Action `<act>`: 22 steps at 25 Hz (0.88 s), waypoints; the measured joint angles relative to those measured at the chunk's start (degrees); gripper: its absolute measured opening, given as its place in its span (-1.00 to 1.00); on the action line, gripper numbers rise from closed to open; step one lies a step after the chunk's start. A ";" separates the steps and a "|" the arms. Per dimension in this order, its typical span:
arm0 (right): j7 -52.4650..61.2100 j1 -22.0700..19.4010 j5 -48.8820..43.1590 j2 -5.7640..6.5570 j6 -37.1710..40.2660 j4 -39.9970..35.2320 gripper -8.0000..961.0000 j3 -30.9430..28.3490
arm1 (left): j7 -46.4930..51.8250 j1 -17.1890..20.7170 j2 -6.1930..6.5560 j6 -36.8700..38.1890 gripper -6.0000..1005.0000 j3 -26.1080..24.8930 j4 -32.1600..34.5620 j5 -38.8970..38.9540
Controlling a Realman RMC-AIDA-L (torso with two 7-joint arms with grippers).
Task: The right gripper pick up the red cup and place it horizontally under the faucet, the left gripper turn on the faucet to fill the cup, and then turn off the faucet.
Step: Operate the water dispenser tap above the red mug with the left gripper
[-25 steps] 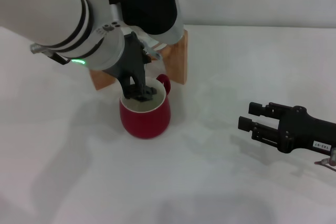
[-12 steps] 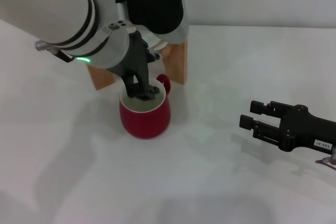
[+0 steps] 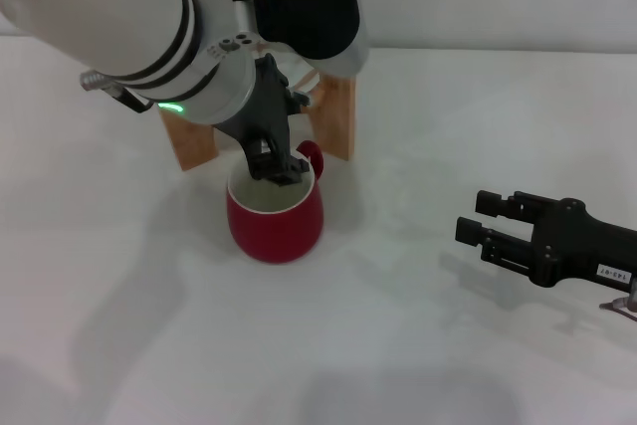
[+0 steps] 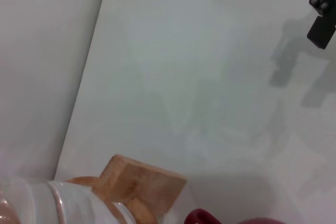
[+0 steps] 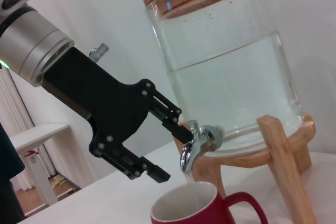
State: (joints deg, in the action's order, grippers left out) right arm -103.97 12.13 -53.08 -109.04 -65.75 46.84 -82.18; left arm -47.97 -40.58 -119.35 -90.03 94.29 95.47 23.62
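- Head view shows the glossy red round-bellied cup [image 3: 275,216] upright on the white bench [image 3: 418,345], just in front of the wooden stand [image 3: 336,118]; most of the stand and most of the jar above it are hidden behind the left arm.
- Left hand [image 3: 275,168], black and two-fingered on a white arm with black bands and a green light, hangs over the cup's mouth, covering its far rim and part of the small red loop handle.
- Right wrist view gives the clearer angle: the left hand's fingers [image 5: 167,111] are parted, the upper one reaching up to the small chrome faucet [image 5: 195,145]; whether it touches the lever cannot be told.
- That faucet sits at the base of the large clear water jar [image 5: 226,72], its spout directly above the cup, which is cut off by the frame edge.
- Right hand [image 3: 480,223], black with a white label, hovers over the bench well apart from the cup, fingers spread, holding nothing.
- Left wrist view shows only slivers of stand, jar and cup.
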 joint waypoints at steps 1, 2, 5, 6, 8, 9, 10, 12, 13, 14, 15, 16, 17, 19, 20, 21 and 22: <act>0.00 0.00 0.00 0.01 0.00 0.00 0.11 0.00 | 0.05 -0.07 0.00 0.01 0.24 0.02 -0.01 0.00; 0.00 0.00 0.00 0.04 0.00 0.00 0.11 0.00 | 0.15 -0.20 0.00 0.02 0.24 0.02 -0.02 0.00; 0.00 0.00 0.00 0.07 0.00 0.00 0.11 0.00 | 0.29 -0.41 0.00 0.02 0.24 0.02 -0.02 -0.06; 0.00 0.00 0.00 0.07 0.00 0.00 0.11 0.00 | 0.31 -0.46 0.00 0.02 0.24 0.03 0.00 -0.15; 0.00 0.00 0.00 0.07 0.00 0.00 0.11 0.00 | 0.33 -0.54 0.00 0.02 0.24 0.03 0.04 -0.55; 0.00 0.00 0.00 0.07 0.00 0.00 0.11 0.00 | 0.35 -0.59 0.00 0.02 0.24 0.03 0.04 -0.71; 0.00 0.00 0.00 0.07 0.00 0.00 0.11 0.00 | 0.36 -0.63 0.00 0.02 0.24 0.03 0.04 -0.86; 0.00 0.00 0.00 0.07 0.00 0.00 0.11 0.00 | 0.40 -0.69 -0.03 0.05 0.24 0.03 0.00 -1.16; 0.00 -0.02 0.00 0.07 0.00 0.00 0.11 0.00 | 0.41 -0.71 -0.05 0.08 0.24 0.03 -0.01 -1.28; 0.00 -0.04 0.00 0.07 0.00 0.00 0.11 0.00 | 0.42 -0.71 -0.07 0.11 0.24 0.03 -0.02 -1.39; 0.00 -0.05 0.00 0.07 0.00 0.00 0.11 0.00 | 0.42 -0.72 -0.08 0.19 0.24 0.04 -0.03 -1.41; 0.00 -0.05 0.00 0.07 0.00 0.00 0.11 0.00 | 0.42 -0.72 -0.08 0.25 0.24 0.06 -0.03 -1.41; 0.00 -0.06 0.00 0.08 0.00 0.00 0.11 0.00 | 0.42 -0.73 -0.09 0.34 0.24 0.09 -0.03 -1.42; 0.00 -0.07 0.00 0.13 0.00 0.00 0.11 0.00 | 0.42 -0.73 -0.09 0.49 0.24 0.10 -0.03 -1.44; 0.00 -0.07 0.00 0.16 0.00 0.00 0.11 0.00 | 0.42 -0.73 -0.09 0.52 0.24 0.10 -0.03 -1.44; 0.00 -0.08 0.00 0.16 0.00 0.00 0.11 0.00 | 0.42 -0.73 -0.09 0.57 0.24 0.12 -0.03 -1.45; 0.00 -0.08 0.00 0.16 0.00 0.00 0.11 0.00 | 0.42 -0.73 -0.09 0.60 0.24 0.17 -0.03 -1.47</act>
State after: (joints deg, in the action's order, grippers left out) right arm -103.97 12.05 -53.08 -108.88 -65.74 46.84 -82.18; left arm -47.55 -41.31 -119.45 -89.43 94.46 95.44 22.15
